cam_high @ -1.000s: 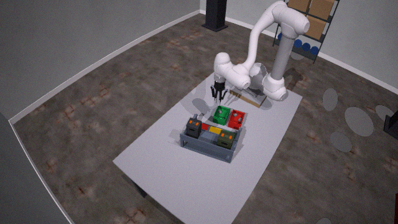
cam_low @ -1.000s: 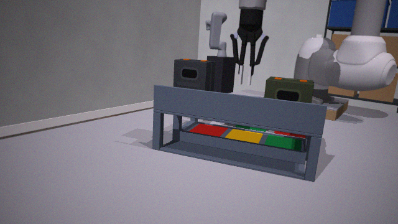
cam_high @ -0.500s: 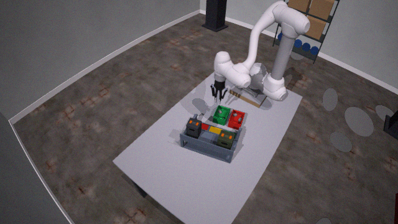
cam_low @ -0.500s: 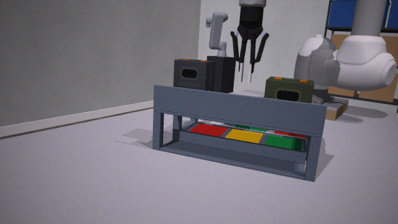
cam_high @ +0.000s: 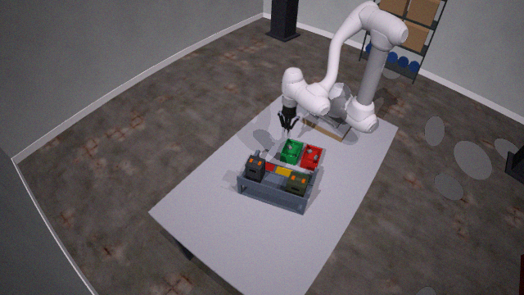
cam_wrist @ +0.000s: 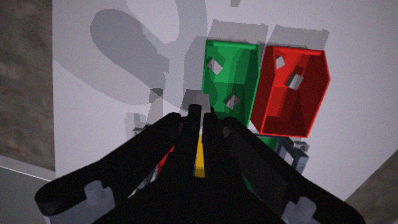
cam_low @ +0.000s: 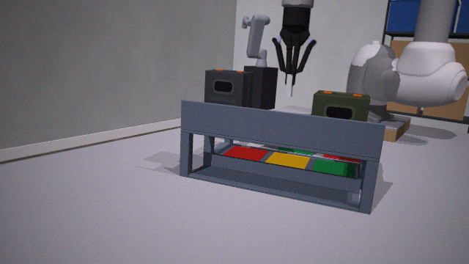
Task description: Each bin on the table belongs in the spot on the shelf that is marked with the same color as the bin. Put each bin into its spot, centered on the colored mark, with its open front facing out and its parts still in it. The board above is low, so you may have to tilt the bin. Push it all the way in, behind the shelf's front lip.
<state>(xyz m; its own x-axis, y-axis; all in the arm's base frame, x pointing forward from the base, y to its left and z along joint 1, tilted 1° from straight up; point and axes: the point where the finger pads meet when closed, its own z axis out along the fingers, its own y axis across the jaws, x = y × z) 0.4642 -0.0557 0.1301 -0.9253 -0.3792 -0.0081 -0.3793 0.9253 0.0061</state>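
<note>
Pincer: closed on nothing, above the bench
Green bin: touching red bin, behind shelf

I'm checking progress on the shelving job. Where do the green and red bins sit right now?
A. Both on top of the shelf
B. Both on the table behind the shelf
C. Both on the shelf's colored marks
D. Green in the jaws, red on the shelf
B: the green bin and red bin stand side by side on the table, behind the shelf.
</note>
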